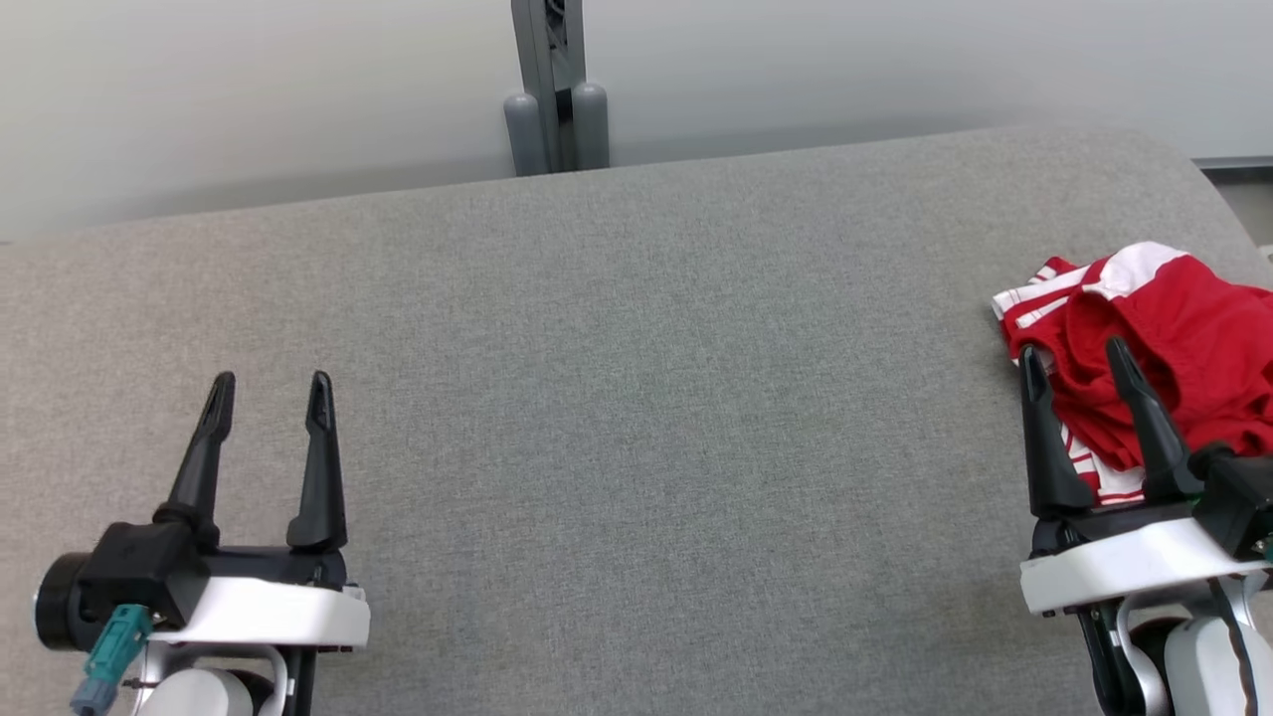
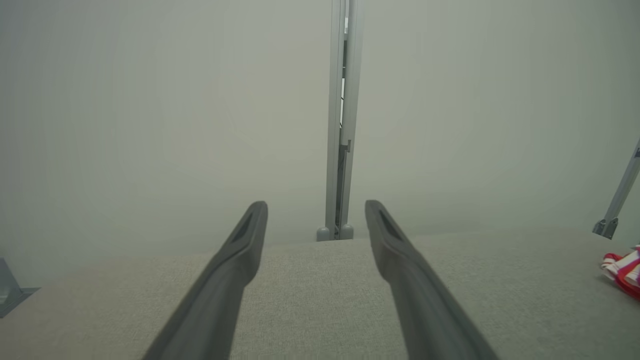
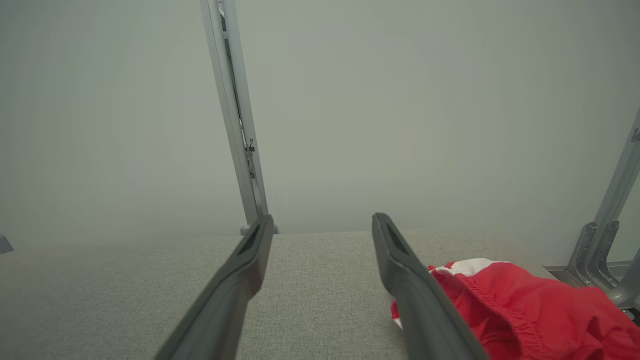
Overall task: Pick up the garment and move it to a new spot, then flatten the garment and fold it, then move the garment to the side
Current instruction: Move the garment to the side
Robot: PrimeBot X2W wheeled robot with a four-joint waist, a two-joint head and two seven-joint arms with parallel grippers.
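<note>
Head view: red garment (image 1: pixel 1183 328) lies beside the right jaws.

the garment (image 1: pixel 1193 318) is thin red cloth with white striped panels, soft, matt and crumpled, with a gathered elastic edge. the table (image 1: pixel 636 398) is covered in grey woven fabric, matt and slightly coarse in the weave. the left gripper (image 1: pixel 272 380) and the right gripper (image 1: pixel 1072 350) have smooth fingers of matt black plastic on glossy white housings. the connector (image 1: pixel 109 656) on the left wrist is teal plastic. the post (image 1: pixel 557 89) looks like grey metal with a satin sheen. the wall (image 1: pixel 249 89) is smooth, pale and matt.
</note>
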